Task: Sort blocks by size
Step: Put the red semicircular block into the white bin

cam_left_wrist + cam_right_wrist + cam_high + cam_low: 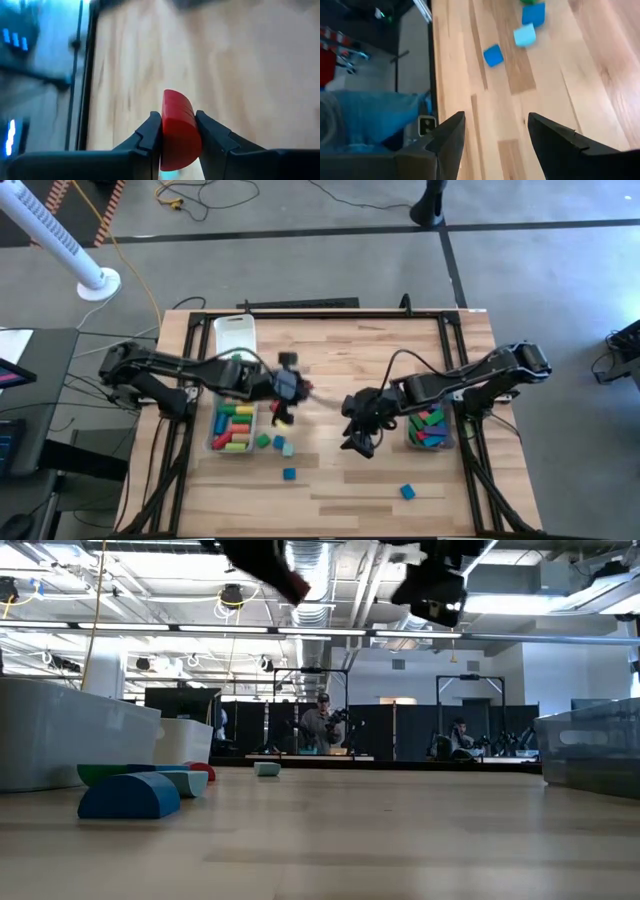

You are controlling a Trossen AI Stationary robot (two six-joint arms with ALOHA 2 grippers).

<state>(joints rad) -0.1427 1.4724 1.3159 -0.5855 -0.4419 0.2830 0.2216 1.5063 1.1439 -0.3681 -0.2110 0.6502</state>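
Two arms hang above the table (330,480). One, the left gripper (177,135), pinches a red block (177,130) (rounded on one side) between its fingers, raised over the middle near the left bin (233,430) of blocks. The right gripper (492,135) hangs spread wide, holding nothing, beside the right bin (430,428). Several loose blocks (493,55) lie on the wood.

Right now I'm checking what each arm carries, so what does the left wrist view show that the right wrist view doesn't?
Only the left wrist view shows a held piece: the left gripper is shut on a red block with a rounded top, lifted over bare wood. Only the right wrist view shows the right gripper open and empty, with a blue block, a light blue block and another blue block lying loose ahead. Both show the wooden table.
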